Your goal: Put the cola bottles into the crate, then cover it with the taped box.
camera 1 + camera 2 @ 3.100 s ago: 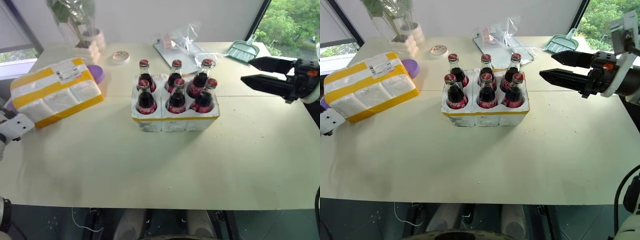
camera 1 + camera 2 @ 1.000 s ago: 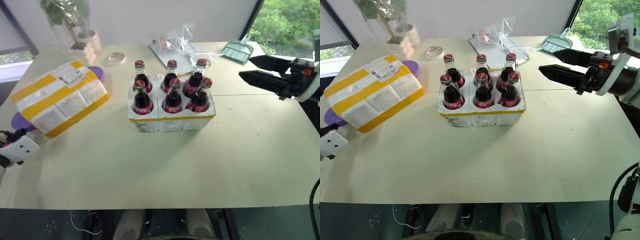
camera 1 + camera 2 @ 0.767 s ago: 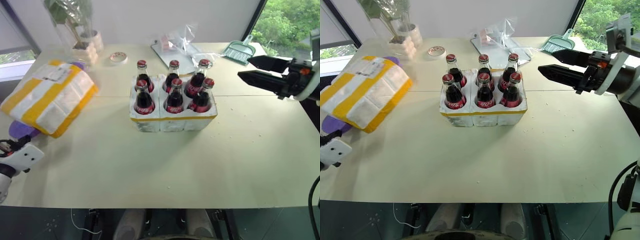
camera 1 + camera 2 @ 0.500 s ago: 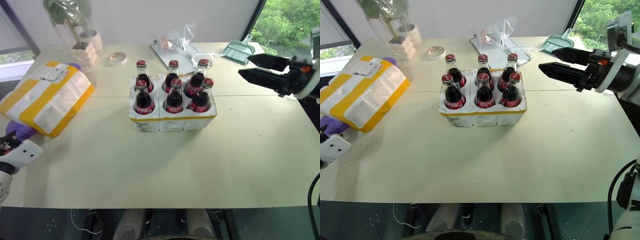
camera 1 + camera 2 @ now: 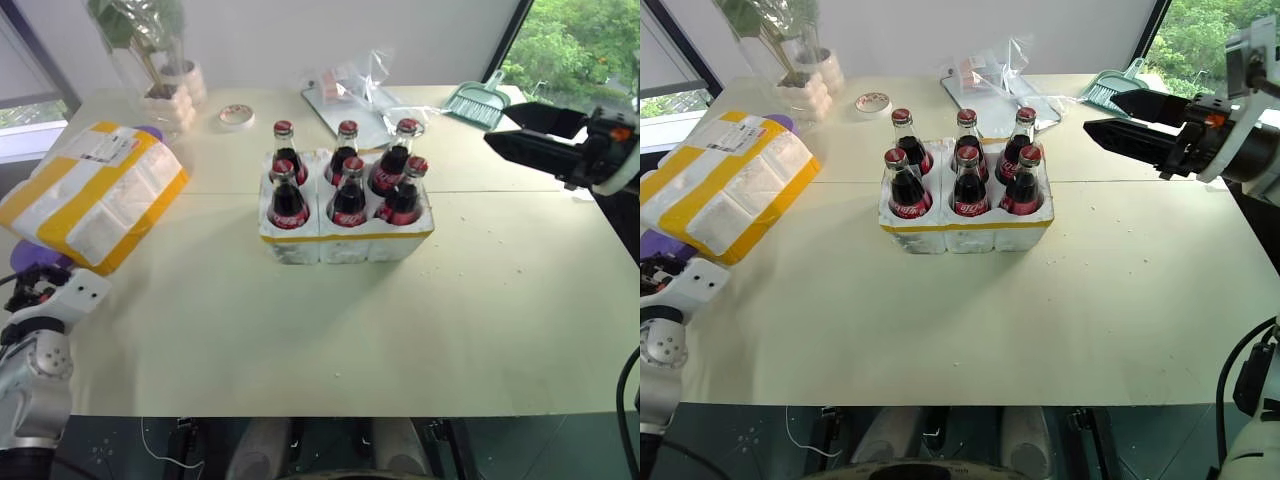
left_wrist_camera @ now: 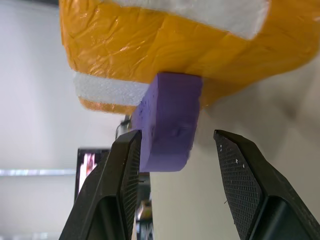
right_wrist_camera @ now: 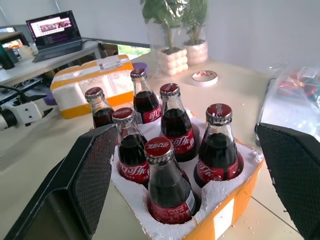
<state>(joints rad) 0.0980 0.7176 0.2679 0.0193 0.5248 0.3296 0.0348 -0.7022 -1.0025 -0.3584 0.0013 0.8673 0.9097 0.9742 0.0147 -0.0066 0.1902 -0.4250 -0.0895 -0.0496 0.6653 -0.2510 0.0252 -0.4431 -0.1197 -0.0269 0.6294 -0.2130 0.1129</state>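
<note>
Foam crate [image 5: 345,240]: we see it low and white with a yellow tape band, near the middle of the table [image 5: 300,340]
Cola bottles [image 5: 348,190]: we count six, all standing in the crate's wells, two rows of three, red caps on
Labels: red with white script; the lettering reads Coca-Cola, also in Chinese
Taped box [image 5: 92,193]: white foam with wide yellow bands, lying tilted at the table's left edge, well apart from the crate
Shipping label [image 5: 103,146]: white, on the box's top face; we cannot read its print
Purple block [image 6: 169,121]: under the box's near end, sticking out below it
Left gripper [image 6: 177,187]: fingers apart, either side of the purple block; we cannot tell if they touch it
Right gripper [image 5: 1118,120]: fingers spread wide, holding nothing, raised to the right of the crate and pointing toward it
Far side: we note a potted plant [image 5: 160,60], a tape roll [image 5: 236,116], a plastic bag [image 5: 355,85] and a green dustpan [image 5: 478,101]
</note>
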